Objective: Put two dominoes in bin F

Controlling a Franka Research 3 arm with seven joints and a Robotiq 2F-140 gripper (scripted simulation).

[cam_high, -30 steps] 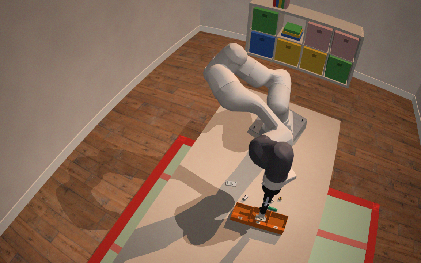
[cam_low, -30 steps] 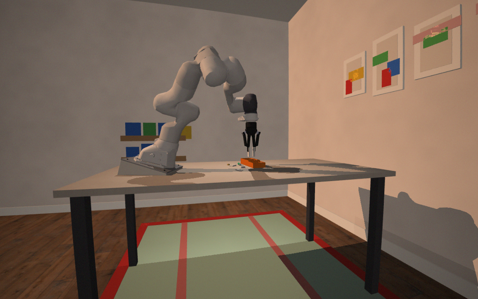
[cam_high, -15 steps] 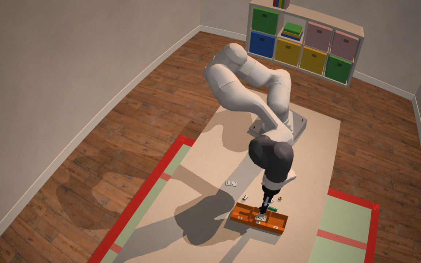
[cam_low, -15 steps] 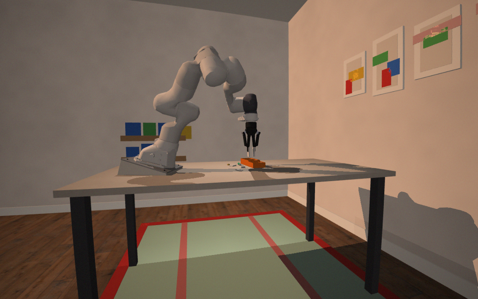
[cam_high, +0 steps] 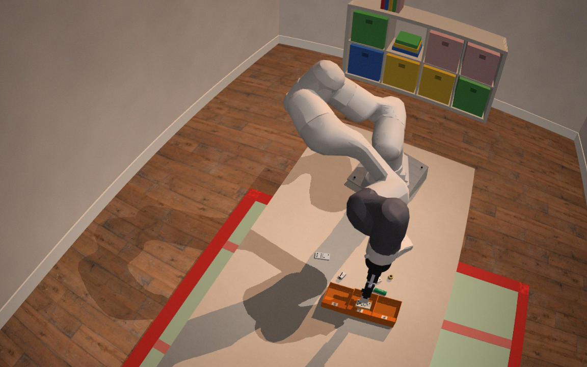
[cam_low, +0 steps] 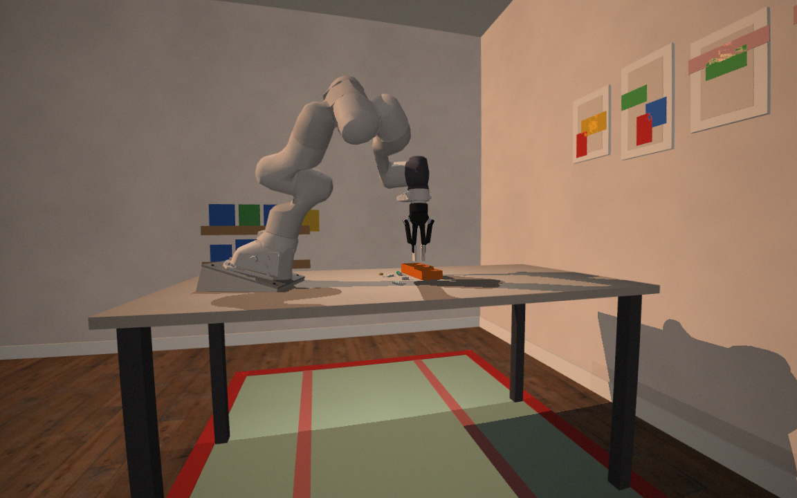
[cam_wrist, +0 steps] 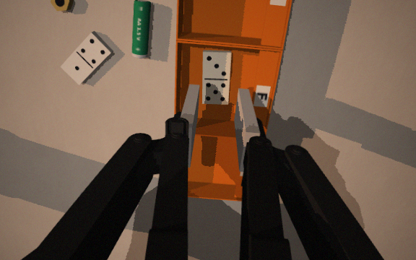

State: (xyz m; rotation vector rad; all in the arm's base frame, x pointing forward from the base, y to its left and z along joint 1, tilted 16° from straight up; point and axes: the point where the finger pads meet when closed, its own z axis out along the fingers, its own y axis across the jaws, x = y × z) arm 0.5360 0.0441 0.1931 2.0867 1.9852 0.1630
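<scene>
On the bench stands the white arm, bolted to a grey base plate and folded high, its dark wrist pointing straight down so that the end effector hangs above the orange bin, clear of its rim. Its two grey fingers stand narrowly apart with nothing between them, released. The bin is one long tray split into three compartments; the middle one carries a white tag with the letter F, and one domino lies flat on its floor, three pips over five. Just beside the bin on the bench lie a green battery, whose lettering reads AA 1.5 V, a second domino showing two and three pips, and a brass nut. Another domino lies well apart.
</scene>
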